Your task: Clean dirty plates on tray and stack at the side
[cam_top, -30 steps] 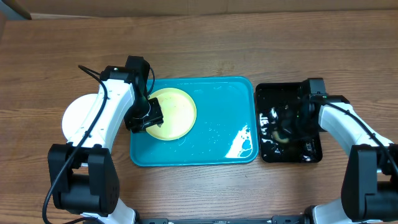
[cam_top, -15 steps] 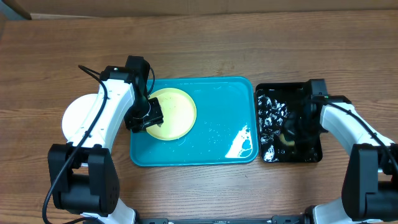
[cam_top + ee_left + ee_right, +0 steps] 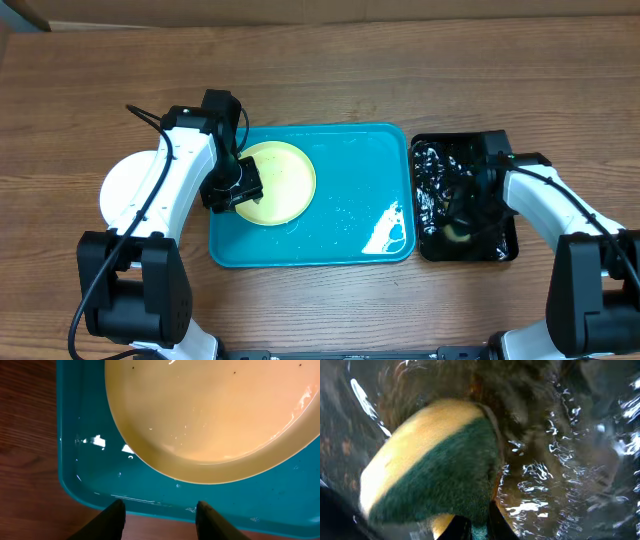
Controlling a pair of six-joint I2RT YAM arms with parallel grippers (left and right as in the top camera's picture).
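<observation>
A pale yellow-green plate [image 3: 282, 180] lies in the left part of the teal tray [image 3: 350, 170]. No smear shows on it. My left gripper [image 3: 232, 192] hovers at the plate's left edge. In the left wrist view its fingers [image 3: 160, 512] are open and empty above the tray's rim [image 3: 85, 467], and the plate [image 3: 210, 410] fills the top. A white plate [image 3: 122, 190] lies on the table left of the tray, partly hidden by my left arm. My right gripper [image 3: 462, 222] is in the black tray, shut [image 3: 472, 527] on a yellow and green sponge [image 3: 435, 460].
The black tray [image 3: 466, 257] stands right of the teal tray and holds dark, rippling water [image 3: 560, 460]. Water glistens on the teal tray's right front part [image 3: 385, 228]. Bare wooden table surrounds both trays.
My right gripper has moved the sponge toward the front within the black tray. My left arm and the yellow-green plate have not moved.
</observation>
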